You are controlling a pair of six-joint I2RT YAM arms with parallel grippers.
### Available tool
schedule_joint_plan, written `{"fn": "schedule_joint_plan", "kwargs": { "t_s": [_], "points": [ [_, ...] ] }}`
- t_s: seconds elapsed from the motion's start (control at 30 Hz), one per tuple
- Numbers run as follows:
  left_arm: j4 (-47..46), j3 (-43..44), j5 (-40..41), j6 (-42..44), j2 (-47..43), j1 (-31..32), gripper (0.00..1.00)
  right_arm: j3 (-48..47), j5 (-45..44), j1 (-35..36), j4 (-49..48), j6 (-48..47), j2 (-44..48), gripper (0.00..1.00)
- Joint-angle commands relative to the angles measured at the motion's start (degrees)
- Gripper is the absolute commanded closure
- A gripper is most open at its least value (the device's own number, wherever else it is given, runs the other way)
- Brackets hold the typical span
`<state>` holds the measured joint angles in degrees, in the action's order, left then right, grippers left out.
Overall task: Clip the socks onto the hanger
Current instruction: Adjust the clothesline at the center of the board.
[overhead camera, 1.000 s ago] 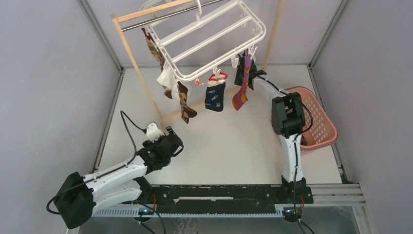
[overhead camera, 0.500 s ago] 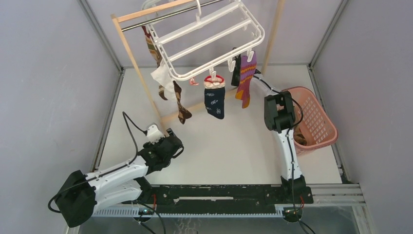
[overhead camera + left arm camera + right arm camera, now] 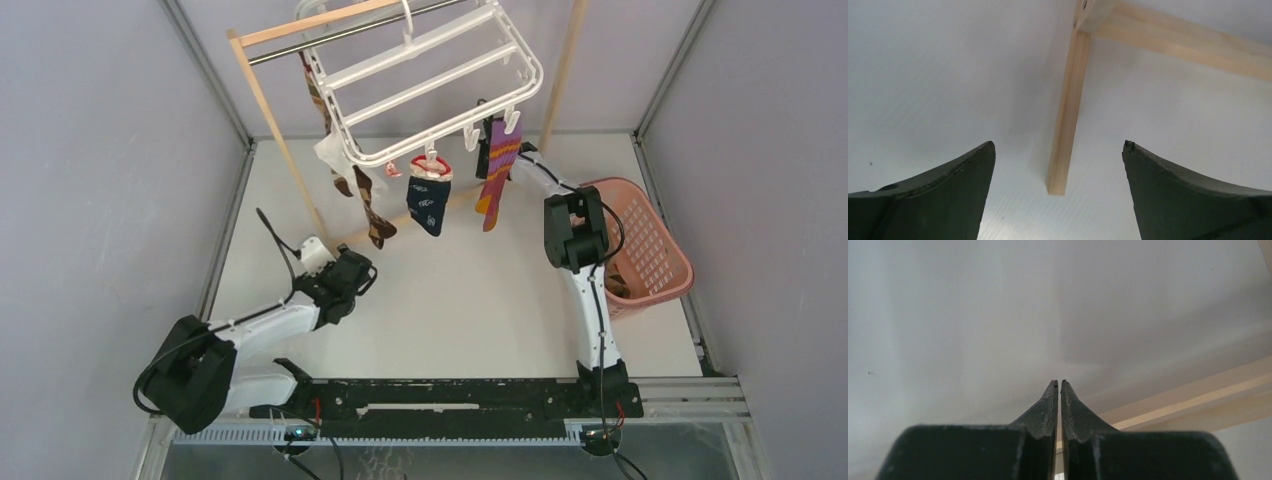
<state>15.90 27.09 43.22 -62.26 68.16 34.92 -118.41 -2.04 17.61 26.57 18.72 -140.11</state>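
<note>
1. Hanger (image 3: 430,75) hangs tilted from the rack (image 3: 270,110), upper middle of the top view.
2. Along its lower edge hang an argyle sock (image 3: 370,205), a navy sock (image 3: 425,205) and a purple sock (image 3: 497,170).
3. Right hand (image 3: 1058,382) is low over the desk behind the purple sock, fingers pressed together, holding nothing.
4. Left hand (image 3: 1058,145) is wide open and empty, low over the desk (image 3: 470,290) by the rack's foot.
5. Basket (image 3: 665,255) stands at the right.
</note>
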Motion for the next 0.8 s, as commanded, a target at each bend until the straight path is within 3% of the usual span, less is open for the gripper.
{"fn": "schedule_joint_plan", "kwargs": {
  "t_s": [0.0, 0.23, 0.77],
  "points": [
    [-3.8, 5.3, -0.5, 4.9, 4.6, -3.6, 0.00, 3.5, 1.4, -0.2, 5.1, -1.3, 2.6, 0.90],
    [-6.9, 8.0, -1.9, 7.5, 9.1, -8.7, 0.00, 10.1, 1.4, -0.2, 2.9, -1.1, 5.7, 0.98],
    [-7.9, 18.9, -7.1, 11.4, 19.7, -18.7, 0.00, 19.4, 2.9, 1.3, 0.7, -1.2, 12.4, 1.00]
  ]
}}
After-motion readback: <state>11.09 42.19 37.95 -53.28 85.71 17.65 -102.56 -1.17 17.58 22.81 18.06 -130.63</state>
